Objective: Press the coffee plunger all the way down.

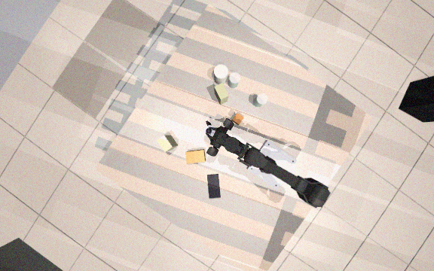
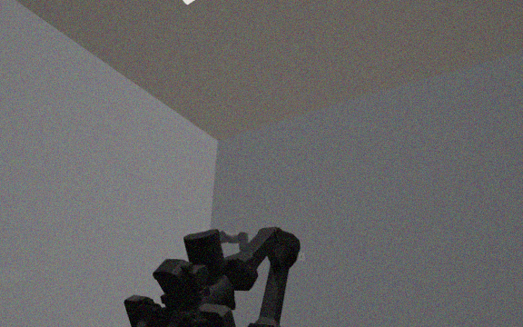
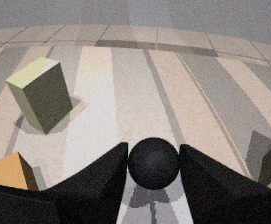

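Note:
The plunger's round black knob [image 3: 153, 163] sits between the fingertips in the wrist view. My gripper [image 1: 209, 130] [image 3: 153, 150] is shut on it, one finger touching each side. The coffee press stands under the gripper and is mostly hidden by it in the top view. Pale and dark parts show below the knob in the wrist view, but how far the plunger is down cannot be told. The exterior view shows the dark arm against the walls, and the press cannot be made out there.
A yellow-green box [image 1: 165, 143] [image 3: 47, 100] and an orange box [image 1: 195, 156] [image 3: 7, 173] stand nearby. An orange cube [image 1: 237, 118] is close beside the gripper. A green box [image 1: 221, 93], white cylinders [image 1: 221, 73] [image 1: 233, 79] [image 1: 261, 99] and a dark flat block [image 1: 213, 186] stand farther off.

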`<state>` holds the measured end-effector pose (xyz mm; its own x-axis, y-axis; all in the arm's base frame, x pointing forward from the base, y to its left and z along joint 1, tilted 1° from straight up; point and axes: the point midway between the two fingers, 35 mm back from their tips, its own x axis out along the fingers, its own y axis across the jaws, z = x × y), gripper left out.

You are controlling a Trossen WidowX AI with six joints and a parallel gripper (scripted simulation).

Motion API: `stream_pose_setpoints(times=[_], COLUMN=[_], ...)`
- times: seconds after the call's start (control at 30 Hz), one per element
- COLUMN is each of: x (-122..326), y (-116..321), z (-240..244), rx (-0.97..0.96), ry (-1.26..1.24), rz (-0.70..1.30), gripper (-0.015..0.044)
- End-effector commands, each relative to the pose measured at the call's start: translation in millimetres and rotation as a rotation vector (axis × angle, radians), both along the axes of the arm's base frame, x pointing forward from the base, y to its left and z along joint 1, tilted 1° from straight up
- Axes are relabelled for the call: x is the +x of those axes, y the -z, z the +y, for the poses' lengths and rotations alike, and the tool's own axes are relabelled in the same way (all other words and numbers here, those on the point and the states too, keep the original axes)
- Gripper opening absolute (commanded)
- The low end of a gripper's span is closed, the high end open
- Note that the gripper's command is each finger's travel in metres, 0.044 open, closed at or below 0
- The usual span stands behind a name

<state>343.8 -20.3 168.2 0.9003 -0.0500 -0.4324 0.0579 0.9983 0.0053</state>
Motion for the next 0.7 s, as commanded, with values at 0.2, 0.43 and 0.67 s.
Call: stream_pose_setpoints(times=[0.2, 0.43, 0.67], x=[0.8, 1.7, 2.5], y=[7.7, 7.2, 6.9], z=[0.1, 0.0, 0.0], rx=[0.002, 0.002, 0.002], ry=[0.002, 0.002, 0.002], rz=[0.029, 0.029, 0.029], gripper=[0.0113, 0.0113, 0.0113])
